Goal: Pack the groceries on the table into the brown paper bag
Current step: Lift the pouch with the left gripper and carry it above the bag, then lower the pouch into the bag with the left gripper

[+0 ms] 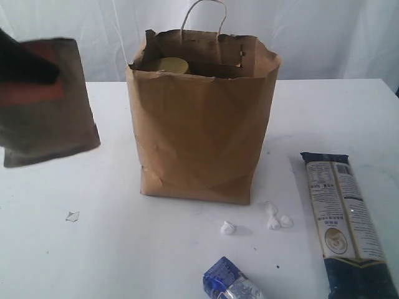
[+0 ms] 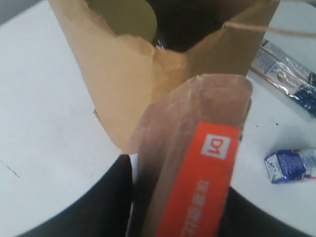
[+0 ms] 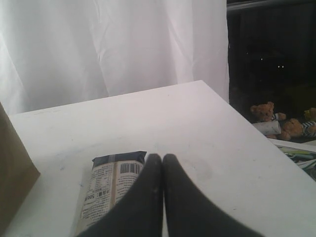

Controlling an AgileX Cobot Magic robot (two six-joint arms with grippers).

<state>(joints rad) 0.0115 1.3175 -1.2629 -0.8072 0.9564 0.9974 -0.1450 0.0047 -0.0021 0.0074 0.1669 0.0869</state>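
left wrist view: left hand (image 2: 180,217) clamps the brown pouch with orange label (image 2: 197,128); right hand (image 3: 162,168) closed, empty.

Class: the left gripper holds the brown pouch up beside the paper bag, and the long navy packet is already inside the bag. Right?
No. The navy packet lies on the table, outside the bag, as the exterior view shows. The pouch part is right.

The left hand (image 2: 180,190) grips a brown pouch (image 2: 197,123) with an orange label between its dark fingers (image 2: 103,202). Just beyond it gapes the brown paper bag (image 2: 113,84), with a yellow lid (image 2: 126,17) visible inside. On the white table (image 2: 44,108) beside the bag lie a small blue packet (image 2: 291,165) and, farther off, a long navy packet (image 2: 286,74).
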